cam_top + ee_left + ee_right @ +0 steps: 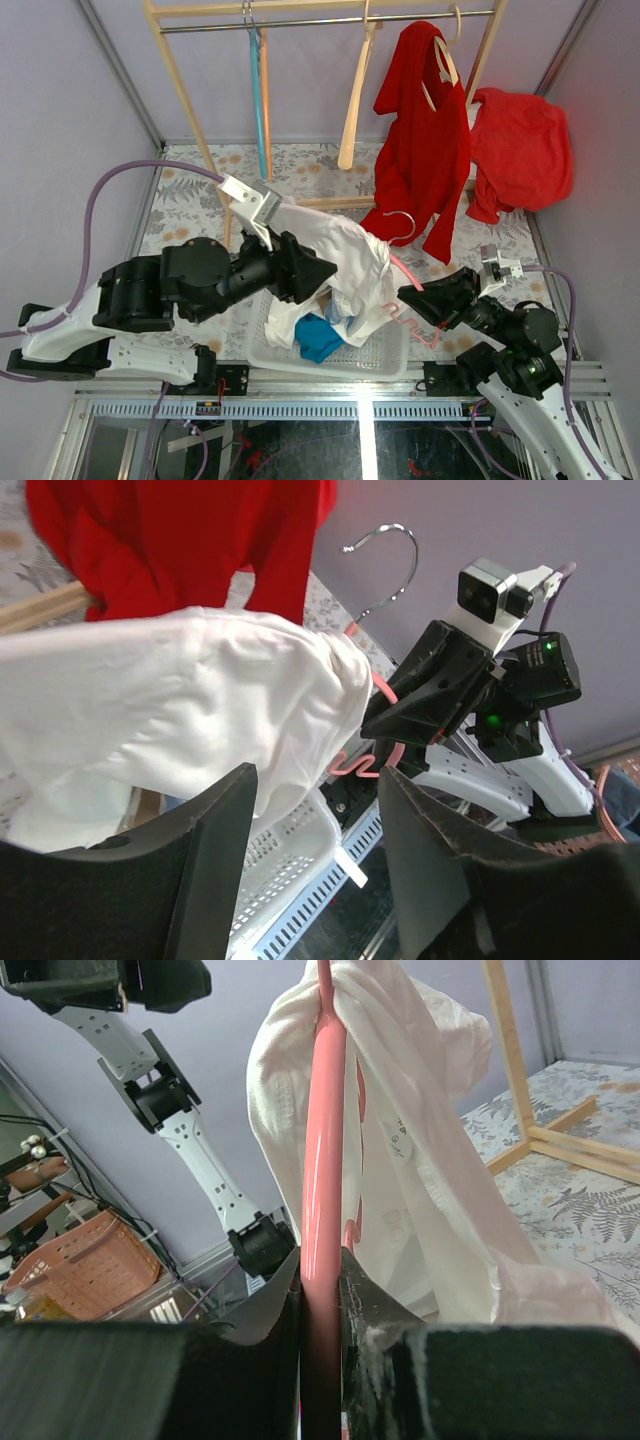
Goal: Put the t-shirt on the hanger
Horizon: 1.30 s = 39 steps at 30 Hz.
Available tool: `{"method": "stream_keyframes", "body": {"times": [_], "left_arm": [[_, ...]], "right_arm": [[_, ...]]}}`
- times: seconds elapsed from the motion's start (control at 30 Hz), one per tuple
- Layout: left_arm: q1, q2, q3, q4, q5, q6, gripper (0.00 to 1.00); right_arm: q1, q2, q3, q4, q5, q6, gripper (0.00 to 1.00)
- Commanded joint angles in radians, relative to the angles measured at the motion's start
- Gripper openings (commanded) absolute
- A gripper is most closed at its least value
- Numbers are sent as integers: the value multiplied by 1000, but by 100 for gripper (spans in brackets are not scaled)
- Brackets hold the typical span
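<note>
The t-shirt [335, 255] hangs in a bunched white mass in mid-air at the centre of the scene, above the white basket [330, 368]. It is draped over the far-left end of the hanger [407, 271]. The right gripper [418, 295] is clamped on the hanger's pink bar, which runs up from between its fingers into the cloth in the right wrist view. The left gripper [322, 270] hangs just beside the shirt's left side with its fingers [215, 870] apart and nothing between them; it has let go of the fabric.

By my reading the task is roughly halfway. One arm of the hanger is buried in the shirt, but the wavy near-right arm is bare and the wire hook pokes out on the shirt's right. Whether the hook passes through the collar I cannot tell. The cloth has not yet been spread over the bare arm so that both shoulders sit.
</note>
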Motion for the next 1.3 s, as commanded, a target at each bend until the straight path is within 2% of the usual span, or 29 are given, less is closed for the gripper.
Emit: {"method": "stream_keyframes", "body": {"times": [0.0,0.3,0.73,1.1,1.27], "left_arm": [[-5,-53,-4,-37,-97,-9,53],[-6,-131,27,-127,-156,28,61],[-5,-59,187,-272,-63,72,66],[-5,-11,188,-288,130,101,68],[-5,-19,179,-268,174,115,68]], "right_arm": [[-3,70,41,207,-70,16,0],[-2,262,47,456,-254,128,0],[-2,509,73,907,-462,394,0],[-3,595,106,1083,-533,528,0],[-3,613,113,1130,-540,564,0]]}}
